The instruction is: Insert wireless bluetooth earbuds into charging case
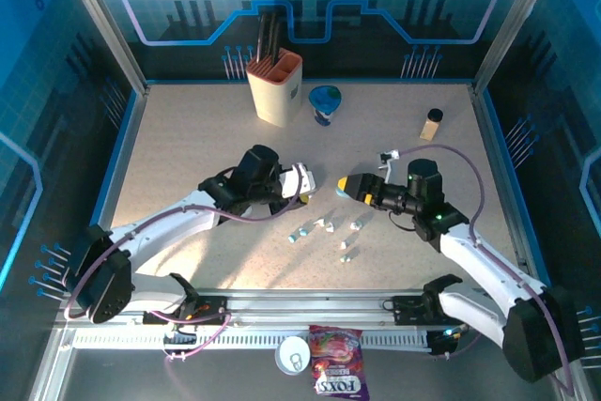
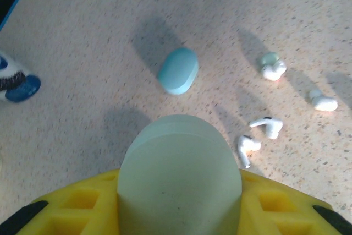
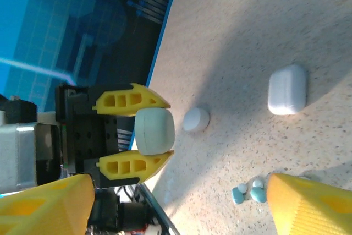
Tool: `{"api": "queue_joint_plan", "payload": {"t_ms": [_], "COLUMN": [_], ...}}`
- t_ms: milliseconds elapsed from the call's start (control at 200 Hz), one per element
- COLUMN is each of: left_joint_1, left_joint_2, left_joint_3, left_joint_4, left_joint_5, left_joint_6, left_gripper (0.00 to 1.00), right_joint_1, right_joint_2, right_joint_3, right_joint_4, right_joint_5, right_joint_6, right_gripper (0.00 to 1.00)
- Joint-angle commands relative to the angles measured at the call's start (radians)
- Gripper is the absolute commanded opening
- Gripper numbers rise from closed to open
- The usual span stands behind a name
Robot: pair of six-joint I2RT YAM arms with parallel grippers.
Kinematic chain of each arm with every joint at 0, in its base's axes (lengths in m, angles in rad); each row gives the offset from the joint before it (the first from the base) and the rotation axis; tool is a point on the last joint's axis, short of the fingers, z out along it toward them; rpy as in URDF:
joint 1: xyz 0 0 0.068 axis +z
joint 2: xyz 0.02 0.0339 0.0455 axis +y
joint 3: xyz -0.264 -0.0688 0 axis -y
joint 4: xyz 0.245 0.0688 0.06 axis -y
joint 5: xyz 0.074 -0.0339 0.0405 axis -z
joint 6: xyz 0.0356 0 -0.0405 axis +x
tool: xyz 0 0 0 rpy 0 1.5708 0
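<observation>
My left gripper is shut on a pale green pebble-shaped charging case, its lid closed. From the right wrist, that case sits between the left gripper's yellow fingers. A smaller teal case lies closed on the table just ahead of it. Several earbuds are scattered on the table in front of both grippers: white stemmed ones and a pale teal one. My right gripper faces the left one with its fingers spread wide and nothing between them.
A white boxy case lies on the table. A beige holder with dark tools, a blue cup-like item and a small bottle stand at the back. A snack bag lies past the near rail.
</observation>
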Motion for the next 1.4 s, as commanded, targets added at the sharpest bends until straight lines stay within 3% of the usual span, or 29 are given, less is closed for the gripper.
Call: {"api": "queue_joint_plan", "payload": {"t_ms": [0, 495, 760, 870, 910, 1026, 1186, 1396], "left_joint_1": [-0.026, -0.088, -0.092, -0.093, -0.093, -0.089, -0.067, -0.048], "left_joint_2": [-0.032, -0.004, 0.011, 0.016, 0.016, -0.007, -0.105, -0.213], "left_joint_3": [-0.002, 0.024, 0.031, 0.030, 0.025, -0.004, -0.130, -0.291], "left_joint_4": [0.025, -0.001, 0.009, 0.019, 0.031, 0.068, 0.250, 0.553], "left_joint_5": [0.042, 0.020, 0.014, -0.002, -0.004, -0.008, 0.004, -0.031], "left_joint_6": [0.058, 0.105, 0.097, 0.079, 0.069, 0.018, -0.180, -0.470], "left_gripper": [0.35, 0.35, 0.36, 0.37, 0.41, 0.65, 0.99, 0.99], "right_joint_1": [0.054, 0.186, 0.190, 0.188, 0.186, 0.168, 0.118, 0.049], "right_joint_2": [0.045, 0.218, 0.240, 0.217, 0.208, 0.173, 0.113, 0.050], "right_joint_3": [0.049, 0.132, 0.139, 0.139, 0.139, 0.125, 0.091, 0.072], "right_joint_4": [0.029, 0.030, 0.026, 0.002, -0.003, 0.006, 0.055, 0.187], "right_joint_5": [-0.039, -0.017, -0.027, -0.019, -0.015, -0.005, -0.024, -0.117], "right_joint_6": [-0.003, -0.021, -0.013, -0.016, -0.015, 0.012, 0.090, 0.282], "right_gripper": [0.80, 0.61, 0.28, 0.25, 0.25, 0.24, 0.21, 0.15]}}
